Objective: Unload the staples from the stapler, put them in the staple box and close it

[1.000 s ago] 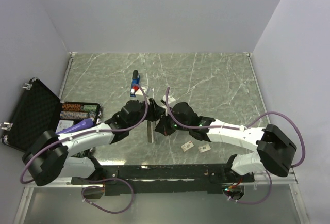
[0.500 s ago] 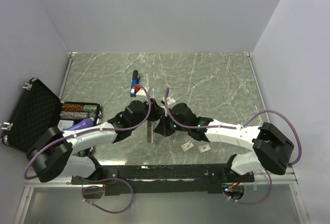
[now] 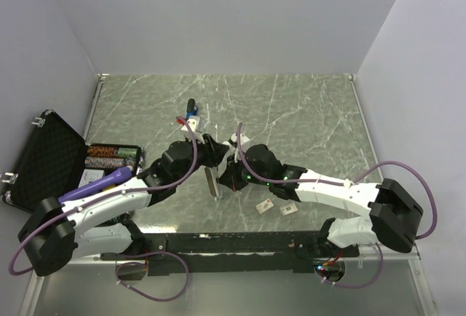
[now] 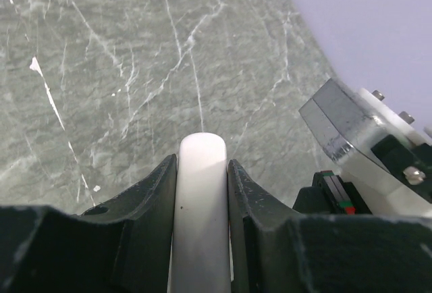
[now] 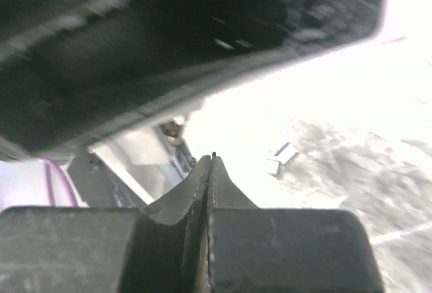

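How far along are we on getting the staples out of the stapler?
Done: nothing I can confirm; no staples show loose on the table. In hand: the left end effector is shut on the white stapler; the right end effector is shut close by, with its view too blurred to show any contents. Left: pulling the staples out and setting them down.

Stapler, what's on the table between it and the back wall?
A blue tool with a black handle. In the top view it lies between the stapler and the back wall, a little to the left.
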Controlling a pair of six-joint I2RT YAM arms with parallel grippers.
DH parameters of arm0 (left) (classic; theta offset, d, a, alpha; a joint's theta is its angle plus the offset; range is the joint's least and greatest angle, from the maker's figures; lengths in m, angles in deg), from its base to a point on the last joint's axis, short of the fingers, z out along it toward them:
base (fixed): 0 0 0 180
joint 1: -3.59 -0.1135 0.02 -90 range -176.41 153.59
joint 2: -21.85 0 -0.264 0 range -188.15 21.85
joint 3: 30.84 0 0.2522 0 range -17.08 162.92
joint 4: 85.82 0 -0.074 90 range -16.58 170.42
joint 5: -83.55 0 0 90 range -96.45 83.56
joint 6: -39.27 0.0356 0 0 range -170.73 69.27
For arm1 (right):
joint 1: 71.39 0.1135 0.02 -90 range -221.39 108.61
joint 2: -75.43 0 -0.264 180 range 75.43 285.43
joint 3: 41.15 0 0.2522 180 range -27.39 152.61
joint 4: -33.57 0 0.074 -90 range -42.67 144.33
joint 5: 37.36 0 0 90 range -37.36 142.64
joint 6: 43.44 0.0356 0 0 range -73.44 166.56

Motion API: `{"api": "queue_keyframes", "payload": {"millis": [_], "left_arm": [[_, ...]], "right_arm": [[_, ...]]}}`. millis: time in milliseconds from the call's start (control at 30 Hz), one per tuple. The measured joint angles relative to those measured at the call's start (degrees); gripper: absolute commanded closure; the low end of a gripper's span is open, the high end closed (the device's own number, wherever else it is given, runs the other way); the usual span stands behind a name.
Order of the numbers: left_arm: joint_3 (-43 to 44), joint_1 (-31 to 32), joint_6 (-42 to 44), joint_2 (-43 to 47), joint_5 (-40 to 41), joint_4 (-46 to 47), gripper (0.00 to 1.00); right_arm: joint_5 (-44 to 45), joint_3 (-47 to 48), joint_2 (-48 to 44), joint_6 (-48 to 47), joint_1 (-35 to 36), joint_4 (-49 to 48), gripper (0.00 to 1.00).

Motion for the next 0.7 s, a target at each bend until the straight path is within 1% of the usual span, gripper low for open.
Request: {"api": "queue_keyframes", "payload": {"millis": [100,300,500,600,700], "left_arm": [[0.11,0.02,0.15,1.97,-0.02,-0.74,0.99],[0.9,0.02,0.37,5.4,-0.09,-3.19,0.99],[2.45,0.02,1.38,9.18,-0.11,-5.49,0.99],[3.34,0.02,1.92,10.47,0.22,-6.47,0.99],[4.31,0.02,2.91,10.88,0.68,-6.97,0.99]], "right_arm": [[2.08,0.92,-1.4,-1.51,0.11,2.43,1.0],[8.66,5.31,-4.07,-5.25,0.11,9.25,1.0],[13.44,9.38,-6.45,-7.67,0.13,15.98,1.0],[13.05,10.95,-8.22,-8.35,0.13,19.3,1.0],[9.35,12.24,-10.51,-8.41,0.17,21.81,1.0]]}}
